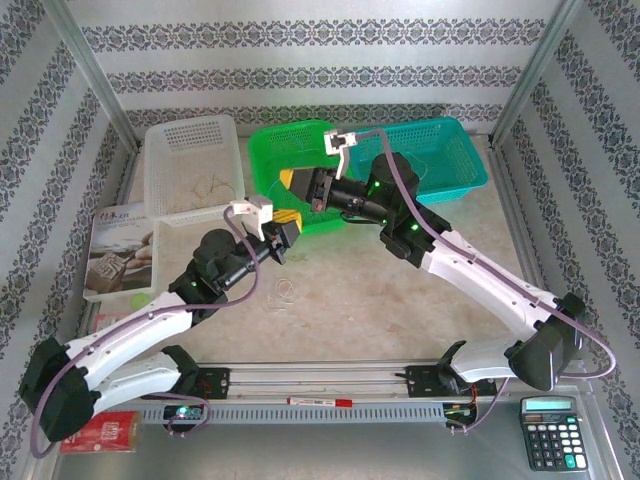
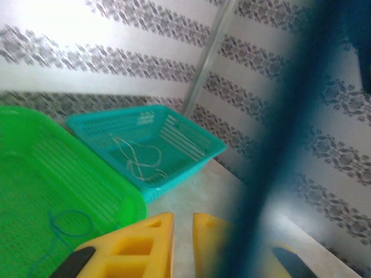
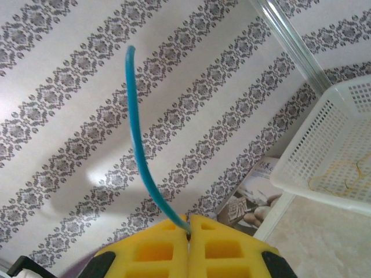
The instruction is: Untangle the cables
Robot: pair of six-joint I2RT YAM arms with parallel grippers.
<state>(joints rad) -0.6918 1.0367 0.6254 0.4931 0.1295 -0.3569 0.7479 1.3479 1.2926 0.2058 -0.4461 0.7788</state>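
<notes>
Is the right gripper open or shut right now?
Shut: the right gripper's yellow fingers meet in the right wrist view, pinching a blue cable between them.

No writing is legible anywhere. The print on the booklet (image 1: 120,250) cover, the calculator (image 1: 552,432) keys and the red packet (image 1: 97,432) label are too small to make out.
</notes>
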